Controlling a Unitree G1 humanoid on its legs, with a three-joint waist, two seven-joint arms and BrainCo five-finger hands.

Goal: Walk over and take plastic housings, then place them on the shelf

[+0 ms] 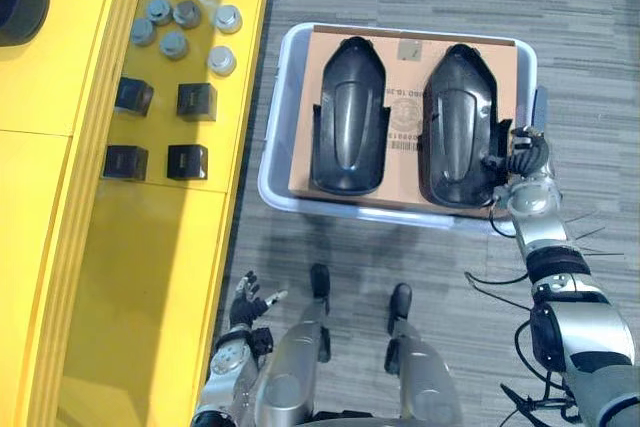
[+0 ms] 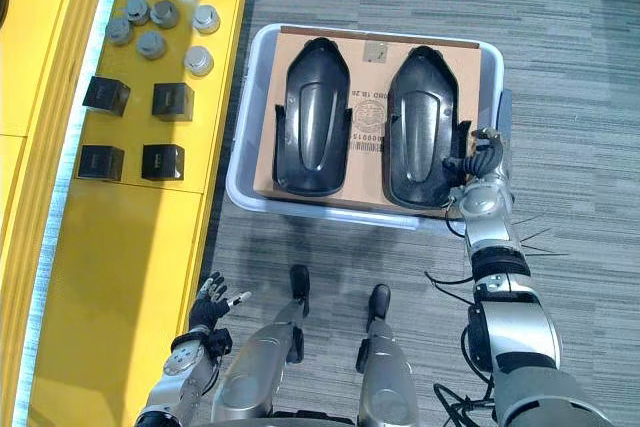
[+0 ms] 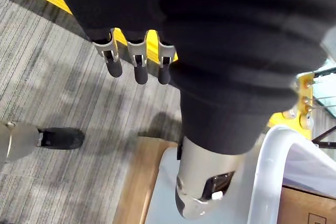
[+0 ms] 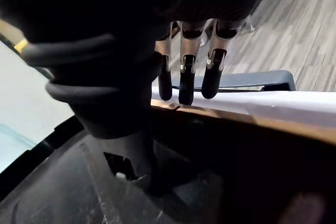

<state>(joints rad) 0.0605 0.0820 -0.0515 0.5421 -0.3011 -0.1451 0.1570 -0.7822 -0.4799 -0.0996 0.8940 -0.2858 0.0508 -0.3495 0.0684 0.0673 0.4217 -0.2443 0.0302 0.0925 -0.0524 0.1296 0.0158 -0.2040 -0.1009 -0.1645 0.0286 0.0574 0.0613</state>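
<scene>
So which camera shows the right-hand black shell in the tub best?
The left eye view: the whole right shell lies in sight from above, on cardboard in the tub. The right eye view shows much the same. The right wrist view catches a close, dark patch of it.

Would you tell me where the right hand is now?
In the left eye view, the right hand is at the right edge of the right-hand housing, by the right wall of the bin.
</scene>
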